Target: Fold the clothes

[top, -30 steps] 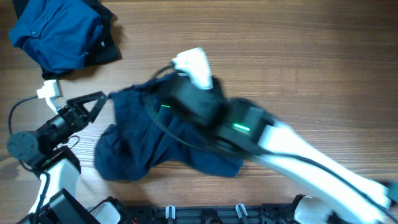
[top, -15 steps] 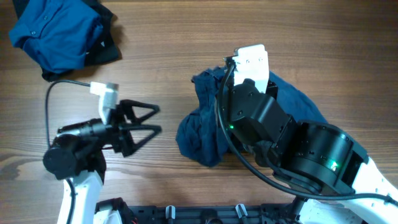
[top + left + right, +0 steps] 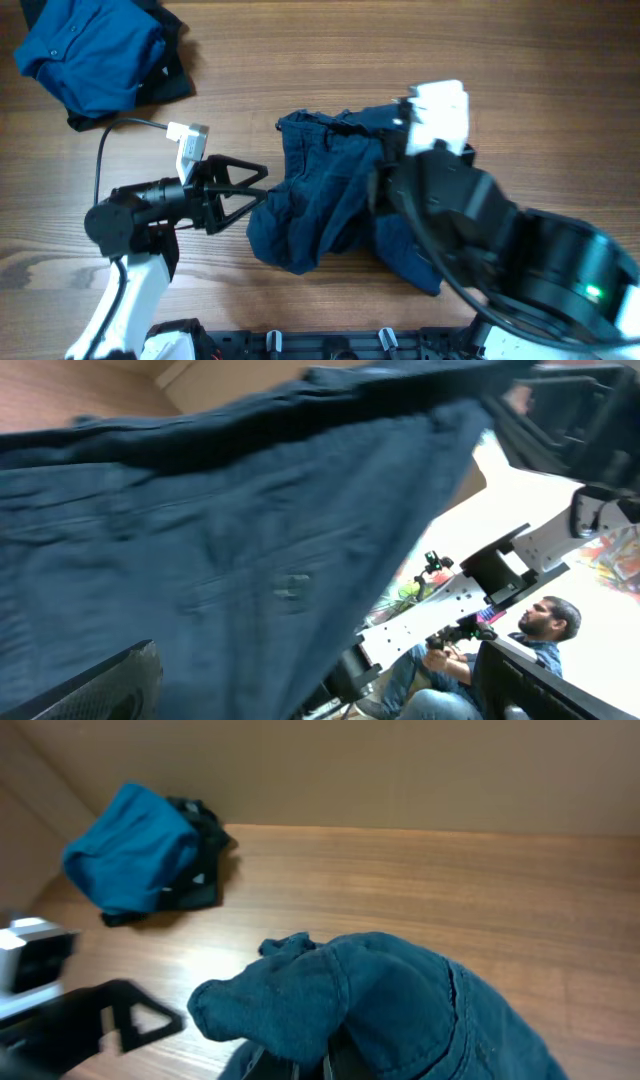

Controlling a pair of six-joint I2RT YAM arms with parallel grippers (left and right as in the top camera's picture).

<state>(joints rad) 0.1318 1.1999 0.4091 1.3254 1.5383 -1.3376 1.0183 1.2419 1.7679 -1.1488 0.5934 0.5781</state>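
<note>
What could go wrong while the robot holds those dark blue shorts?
The right gripper pinches the navy shorts by a bunched wad, so they might slip out or land crumpled rather than flat. The open left gripper sits right at the shorts' edge; closing there could catch several layers at once. The shorts also fill most of the left wrist view, so aiming may be hard.
</note>
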